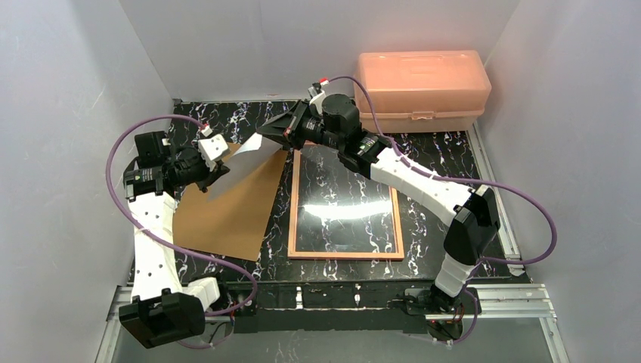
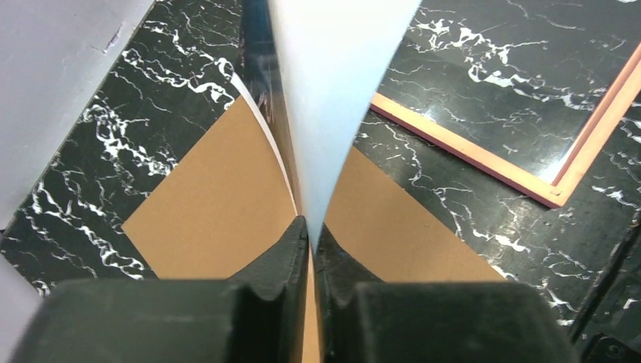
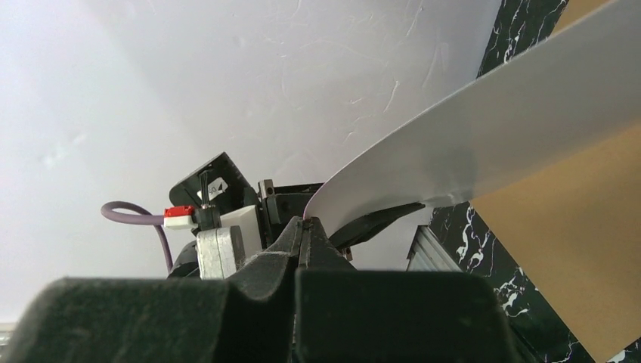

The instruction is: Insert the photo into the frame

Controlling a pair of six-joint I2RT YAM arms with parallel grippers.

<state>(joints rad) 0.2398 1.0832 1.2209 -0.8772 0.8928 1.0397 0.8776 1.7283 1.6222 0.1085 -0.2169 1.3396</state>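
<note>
At the near edge of the black marbled table (image 1: 435, 162), the two arm bases stood side by side. Just beyond them lay a brown board (image 1: 227, 212) on the left, turned at an angle. The frame (image 1: 344, 255) lay flat on the right with its long sides running away from the bases. Its thin pinkish border enclosed a clear pane through which the marbling showed. Board and frame were close at their far corners, and whether they touched could not be told.

Above the far end of the board, the photo (image 1: 247, 147) hung in the air, bowed between both arms. The left gripper (image 2: 310, 227) was clamped on one edge of the sheet, as the left wrist view showed. There the white back (image 2: 332, 91) curved upward and the dark printed face appeared only as a narrow strip. The right gripper (image 3: 306, 227) was pinched on the opposite edge, with the white sheet (image 3: 484, 144) sweeping away from its fingers. The photo was left of the frame's far end and clear of it.

Farthest back, a peach plastic box (image 1: 423, 87) sat against the rear wall.
</note>
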